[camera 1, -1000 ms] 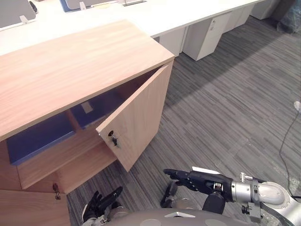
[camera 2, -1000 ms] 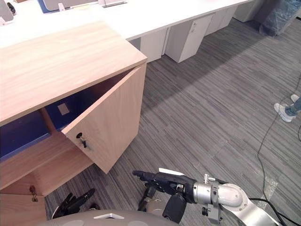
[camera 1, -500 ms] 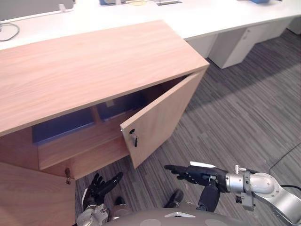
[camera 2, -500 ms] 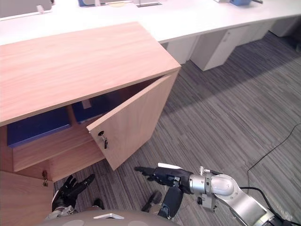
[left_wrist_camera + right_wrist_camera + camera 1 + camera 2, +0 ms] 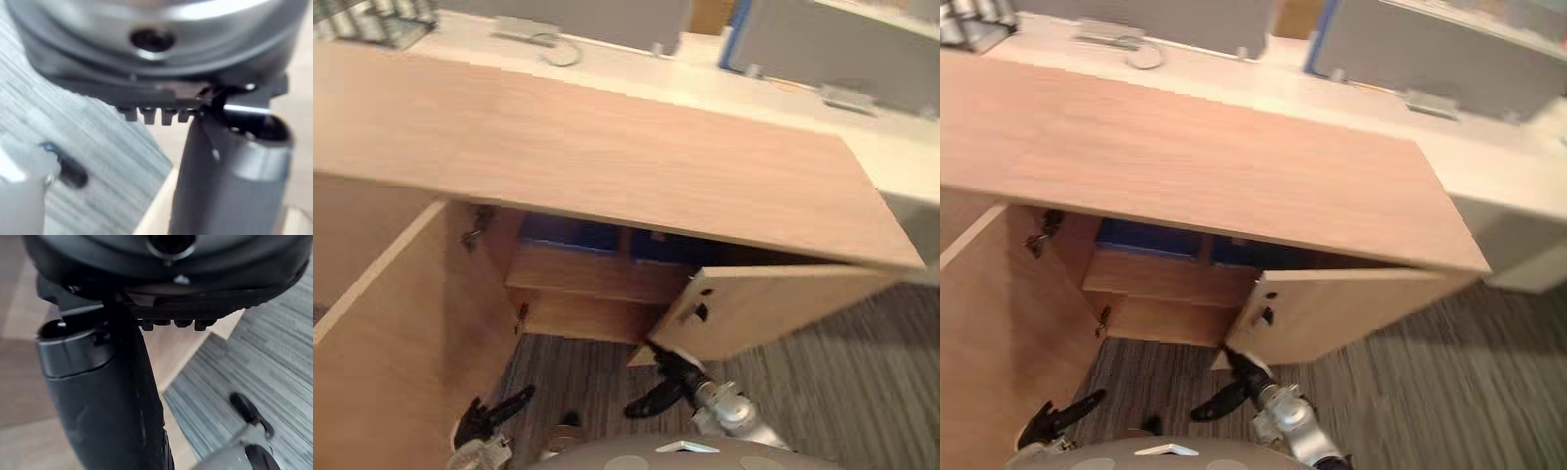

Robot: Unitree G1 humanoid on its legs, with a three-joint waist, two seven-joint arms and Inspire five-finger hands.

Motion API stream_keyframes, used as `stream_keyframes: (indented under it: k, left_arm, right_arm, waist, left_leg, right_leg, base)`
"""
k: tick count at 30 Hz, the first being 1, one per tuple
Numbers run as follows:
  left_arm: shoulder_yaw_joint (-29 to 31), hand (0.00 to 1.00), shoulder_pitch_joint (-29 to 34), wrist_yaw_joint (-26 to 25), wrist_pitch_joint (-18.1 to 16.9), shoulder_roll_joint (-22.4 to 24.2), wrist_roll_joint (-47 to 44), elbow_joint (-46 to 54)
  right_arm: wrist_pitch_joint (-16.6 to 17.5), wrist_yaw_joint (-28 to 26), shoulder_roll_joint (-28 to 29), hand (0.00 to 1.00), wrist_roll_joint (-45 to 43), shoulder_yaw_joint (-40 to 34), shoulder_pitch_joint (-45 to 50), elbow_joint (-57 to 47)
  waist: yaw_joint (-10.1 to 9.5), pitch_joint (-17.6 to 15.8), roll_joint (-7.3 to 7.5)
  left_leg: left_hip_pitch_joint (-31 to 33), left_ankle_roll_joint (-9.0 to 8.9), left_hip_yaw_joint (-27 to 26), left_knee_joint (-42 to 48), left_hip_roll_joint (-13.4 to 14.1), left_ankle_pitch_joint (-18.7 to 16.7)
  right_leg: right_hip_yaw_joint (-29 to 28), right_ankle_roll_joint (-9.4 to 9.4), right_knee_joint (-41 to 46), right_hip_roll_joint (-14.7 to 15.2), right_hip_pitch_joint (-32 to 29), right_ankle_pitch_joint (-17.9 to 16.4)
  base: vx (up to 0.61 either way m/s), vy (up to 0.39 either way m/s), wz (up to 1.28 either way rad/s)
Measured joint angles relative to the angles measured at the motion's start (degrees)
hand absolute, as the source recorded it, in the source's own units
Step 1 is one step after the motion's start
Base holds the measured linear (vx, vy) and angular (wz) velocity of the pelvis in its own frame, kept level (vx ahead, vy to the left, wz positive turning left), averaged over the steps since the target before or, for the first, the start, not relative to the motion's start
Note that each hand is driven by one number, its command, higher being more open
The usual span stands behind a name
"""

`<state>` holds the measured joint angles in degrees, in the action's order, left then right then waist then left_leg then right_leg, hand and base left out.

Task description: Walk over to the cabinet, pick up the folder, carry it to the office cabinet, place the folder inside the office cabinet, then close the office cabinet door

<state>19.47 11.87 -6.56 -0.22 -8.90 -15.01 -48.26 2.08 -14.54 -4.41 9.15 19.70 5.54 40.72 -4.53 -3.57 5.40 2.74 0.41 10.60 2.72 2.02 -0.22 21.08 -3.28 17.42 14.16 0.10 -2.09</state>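
Operator: Cabinet [image 5: 607, 162] now faces us front-on in the left eye view, where half a second ago we saw it from its right end. That's the head swinging round, not the furniture.
Reviewer: And the real change?
Operator: The right hand [image 5: 666, 382]. It was out over the carpet [image 5: 842, 392], well apart from the right door [image 5: 773, 304]. Now it's just under that door's free lower corner, fingers straight and spread, gripping nothing. I can't tell whether it's touching.
Reviewer: Folder?
Operator: The blue folder [image 5: 570, 232] lies on the upper shelf [image 5: 592, 279] inside the cabinet, as before. So placing looks done, and I'd judge closing is the step in hand.
Reviewer: Right eye view?
Operator: Same story. The lock [image 5: 1264, 316] sits just above the right hand. The left door [image 5: 999, 333] stands wide open, with the left hand [image 5: 1056, 419] low beside it, fingers relaxed, empty and idle.
Reviewer: Left wrist view?
Operator: The left thumb [image 5: 225, 186] is over pale wood, with carpet to the left and nothing held.
Reviewer: Right wrist view?
Operator: The right thumb [image 5: 107, 396] is close against a pale wood panel [image 5: 19, 377], with carpet to one side. That fits a hand brought up to the door. A push on its outer face should shut it, though the left door would be left open
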Motion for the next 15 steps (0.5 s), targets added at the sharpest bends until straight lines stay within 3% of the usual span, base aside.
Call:
stream_keyframes:
  k: [2, 4, 7, 12, 15]
  left_arm:
    - [-0.93, 1.00, -0.54, -0.92, -0.61, 0.43, 0.00, 1.32]
    - [-1.36, 1.00, -1.47, -1.75, -1.65, 2.43, -0.61, 2.22]
    - [-1.62, 1.00, -1.57, -2.10, -2.34, 4.77, -1.16, 1.85]
    - [-1.54, 1.00, -0.78, -1.45, -2.13, 4.85, -1.12, -1.25]
    - [-1.58, 1.00, -1.09, -1.47, -2.19, 4.38, -0.12, -1.65]
  right_arm:
    - [-0.17, 1.39, 2.45, 1.00, 0.03, -0.26, -3.58, 10.32]
    - [-0.88, 4.38, 3.43, 1.00, 0.26, -2.13, -7.12, 20.18]
    - [-1.81, 7.55, 3.13, 1.00, 2.26, -5.13, -8.67, 22.24]
    - [-1.98, 10.73, 3.35, 1.00, 2.83, -7.13, -8.20, 22.53]
    - [-1.97, 11.22, 3.88, 1.00, 1.67, -7.91, -7.34, 22.53]
  waist:
    - [-0.30, -0.05, 1.35]
    - [-2.54, -0.08, 1.35]
    - [-3.08, -0.64, 0.76]
    - [-3.04, -1.83, 2.56]
    - [-2.94, -2.38, 2.80]
  left_leg:
    - [1.05, -0.79, 4.59, -0.01, -2.72, 0.75]
    - [2.37, -1.69, 8.40, -2.05, -4.26, 2.32]
    - [3.24, -3.01, 11.41, -5.39, -3.88, 4.79]
    - [2.76, -4.12, 13.66, -7.77, -3.46, 6.24]
    - [2.88, -4.56, 14.91, -7.79, -3.40, 6.54]
  right_leg:
    - [3.34, -1.33, -4.74, -0.97, 1.81, 1.27]
    - [7.67, -2.24, -9.43, -1.15, 3.85, 0.10]
    - [11.10, -2.96, -13.29, -2.31, 5.18, -0.39]
    - [13.98, -3.41, -14.60, -3.48, 7.22, -3.26]
    - [17.25, -3.05, -14.58, -4.16, 9.11, -4.56]
  base:
    - [0.03, -0.189, 1.44]
    - [0.03, -0.183, 0.93]
    - [-0.04, -0.120, 0.55]
    - [-0.07, -0.105, 0.33]
    - [-0.06, -0.080, 0.58]
